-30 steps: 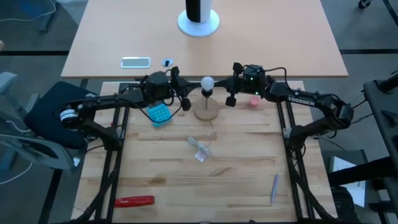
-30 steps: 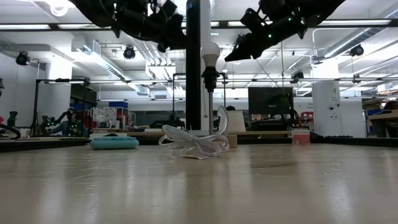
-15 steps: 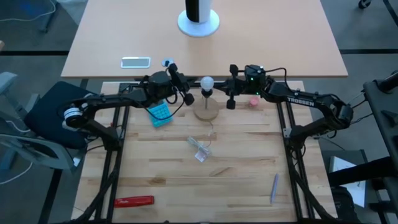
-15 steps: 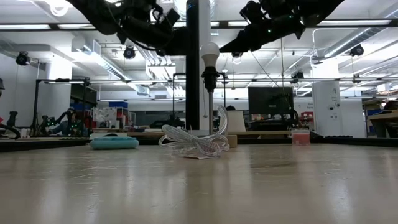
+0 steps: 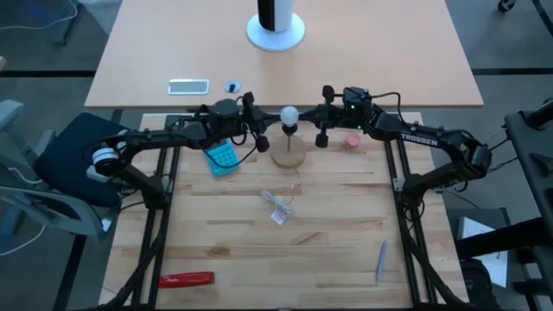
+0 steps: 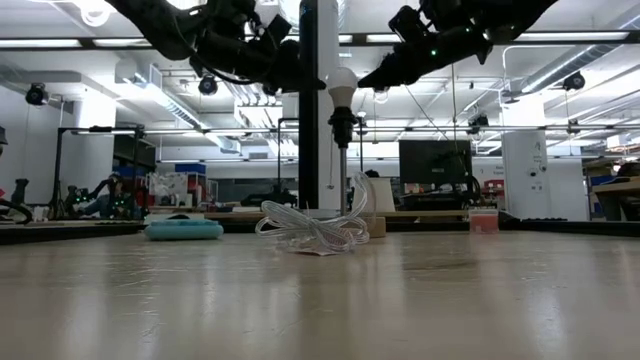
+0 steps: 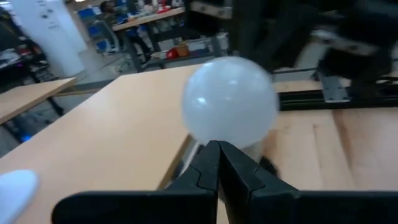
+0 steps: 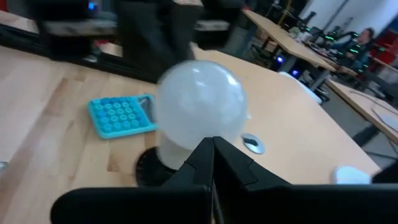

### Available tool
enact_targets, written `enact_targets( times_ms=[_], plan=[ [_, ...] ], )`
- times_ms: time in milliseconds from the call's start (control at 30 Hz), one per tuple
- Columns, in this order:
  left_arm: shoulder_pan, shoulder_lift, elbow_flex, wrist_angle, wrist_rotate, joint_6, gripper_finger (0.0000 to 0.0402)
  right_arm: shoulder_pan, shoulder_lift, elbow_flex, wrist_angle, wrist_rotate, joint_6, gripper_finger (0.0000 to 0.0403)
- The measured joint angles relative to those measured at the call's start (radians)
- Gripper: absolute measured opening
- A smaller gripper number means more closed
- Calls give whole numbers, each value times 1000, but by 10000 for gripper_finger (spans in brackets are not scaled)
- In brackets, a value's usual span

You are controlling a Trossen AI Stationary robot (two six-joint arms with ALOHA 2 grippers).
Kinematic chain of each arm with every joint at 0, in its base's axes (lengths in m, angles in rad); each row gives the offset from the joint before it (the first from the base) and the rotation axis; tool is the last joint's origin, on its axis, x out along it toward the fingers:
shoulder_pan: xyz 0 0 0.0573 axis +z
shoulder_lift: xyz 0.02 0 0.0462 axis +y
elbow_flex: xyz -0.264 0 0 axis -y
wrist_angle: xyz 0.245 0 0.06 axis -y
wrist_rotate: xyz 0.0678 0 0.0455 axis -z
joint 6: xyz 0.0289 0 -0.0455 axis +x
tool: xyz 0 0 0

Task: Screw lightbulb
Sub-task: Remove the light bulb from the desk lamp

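Note:
The white lightbulb (image 5: 288, 114) sits upright in a dark socket (image 6: 342, 126) on a thin post over the round wooden disc (image 5: 288, 156). My left gripper (image 5: 264, 126) is shut and points level at the bulb from the table's left. My right gripper (image 5: 313, 123) is shut and points at it from the right. In each wrist view, the lightbulb (image 7: 229, 102) (image 8: 199, 106) fills the picture just beyond the shut fingertips. My left gripper has its shut fingertips (image 7: 215, 152) level at the bulb's lower left side; I cannot tell whether they touch it. My right gripper has its shut fingertips (image 8: 213, 149) at the bulb's lower right side; I cannot tell whether they touch it.
A blue calculator (image 5: 220, 157) lies left of the disc and a small pink-red round thing (image 5: 353, 139) right of it. A coiled clear cord lies nearer the middle. A red tool (image 5: 186, 279) and a grey pen (image 5: 381, 261) lie near the front edge.
My left gripper has moved toward the bulb, to the table's right, and sunk a little. The bulb and the disc have stayed where they were.

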Motion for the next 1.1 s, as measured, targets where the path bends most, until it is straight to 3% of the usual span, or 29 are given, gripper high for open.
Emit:
enact_targets(
  times_ms=[200, 467, 533, 700, 967, 1100],
  plan=[
    [-7, -9, 0, -25, 42, -20, 0, -1, 0, 0, -3, 56, -3, 0],
    [-6, -35, 1, -26, -47, -9, 0, -10, -13, 0, -108, 64, -22, 0],
    [-3, -35, 1, -17, -96, 4, 0, -11, -22, 0, -129, 45, -37, 0],
    [11, 7, 1, 80, -111, 15, 0, -10, -25, 0, -110, -68, -46, 0],
    [12, 45, 1, 127, -106, 9, 0, -11, -8, 0, -35, -68, -20, 0],
    [15, 47, 1, 134, -37, 9, 0, -12, -4, 0, -35, -69, -19, 0]
  ],
)
